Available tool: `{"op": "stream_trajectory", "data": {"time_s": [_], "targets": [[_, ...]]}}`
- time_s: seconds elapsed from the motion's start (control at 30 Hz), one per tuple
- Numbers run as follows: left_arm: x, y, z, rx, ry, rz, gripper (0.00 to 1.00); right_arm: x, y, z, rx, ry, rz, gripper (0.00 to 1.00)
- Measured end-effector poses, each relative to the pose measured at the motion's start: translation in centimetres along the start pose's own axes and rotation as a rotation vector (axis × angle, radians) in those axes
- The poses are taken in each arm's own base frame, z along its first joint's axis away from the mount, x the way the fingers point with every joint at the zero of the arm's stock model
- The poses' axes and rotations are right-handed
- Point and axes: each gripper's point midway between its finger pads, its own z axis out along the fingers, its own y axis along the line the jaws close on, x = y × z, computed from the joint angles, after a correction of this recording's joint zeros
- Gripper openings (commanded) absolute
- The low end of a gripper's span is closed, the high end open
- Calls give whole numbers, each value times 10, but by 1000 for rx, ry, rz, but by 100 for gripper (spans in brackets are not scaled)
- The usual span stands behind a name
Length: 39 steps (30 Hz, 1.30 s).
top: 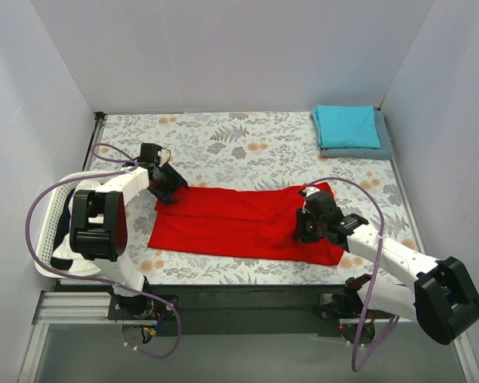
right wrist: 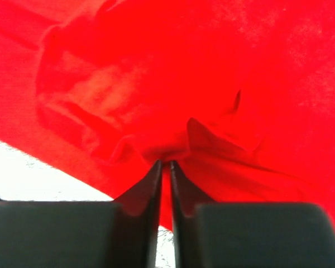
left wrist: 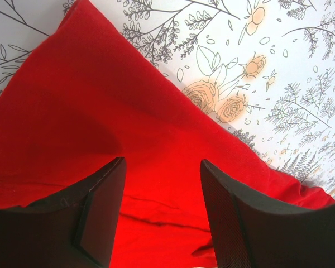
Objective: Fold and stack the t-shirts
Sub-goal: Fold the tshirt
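- Where the right gripper point(right wrist: 164, 163) comes down on the cloth, its fingers point(right wrist: 144, 192) are nearly touching, with a pucker of the red t-shirt point(right wrist: 223, 84) nipped between the tips. Creases radiate from the pinch, so it has cloth.
- Left gripper point(left wrist: 162, 162): fingers point(left wrist: 103, 206) wide apart, nothing held, poised over the shirt's far left corner. Can't tell if the tips touch the fabric.
- The red t-shirt lies as a long flat band across the middle of the table, left to right. The right gripper is at its right end and the left gripper at the opposite end.
- Handling, my read: light, limp knit with no stiffness. It will drape and sag between the two holds rather than lift as a sheet. The matte weave should give the pads enough friction, and it isn't fragile.
- Risk: a mid-panel pinch may catch only the top layer. Better to hold at an edge or corner, through all layers, with matching corners at both ends so the fold lands square.
- Underneath is the floral table cover point(top: 223, 140), flat, pale and printed.
- Far right corner: the teal t-shirt point(top: 347, 125), a neat folded rectangle, sits on the folded grey-blue t-shirt point(top: 385, 148), well apart from the red one.
- A white lattice basket point(top: 46, 239) sits at the left edge, beside the left arm.
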Motion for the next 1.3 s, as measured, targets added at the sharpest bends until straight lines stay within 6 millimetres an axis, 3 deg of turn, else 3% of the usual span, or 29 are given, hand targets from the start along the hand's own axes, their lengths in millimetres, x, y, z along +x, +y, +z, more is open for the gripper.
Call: {"op": "stream_trajectory", "data": {"time_s": [0.13, 0.5, 0.8, 0.97, 1.0, 1.03, 1.1, 1.13, 1.2, 1.3], "targets": [[0, 0, 0, 0, 1, 0, 54, -1, 8, -10, -44, -31, 30, 1], [0, 0, 0, 1, 0, 0, 54, 3, 23, -44, -126, -61, 114, 1], [0, 0, 0, 1, 0, 0, 54, 48, 20, -48, -156, 35, 211, 1], [0, -1, 0, 3, 2, 0, 54, 55, 21, -46, -161, 63, 238, 2], [0, -1, 0, 4, 3, 0, 54, 56, 21, -45, -158, 72, 241, 6], [1, -1, 0, 5, 6, 0, 54, 57, 21, -43, -154, 81, 242, 25], [1, -2, 0, 8, 10, 0, 54, 57, 19, -41, -126, 101, 246, 50], [1, -3, 0, 12, 12, 0, 54, 53, 17, -41, -107, 96, 239, 68], [0, -7, -1, 23, 14, 2, 54, 31, 15, -48, -65, 50, 217, 71], [-7, -20, -6, 56, 4, 8, 54, -38, 7, -67, 0, -114, 201, 63]]}}
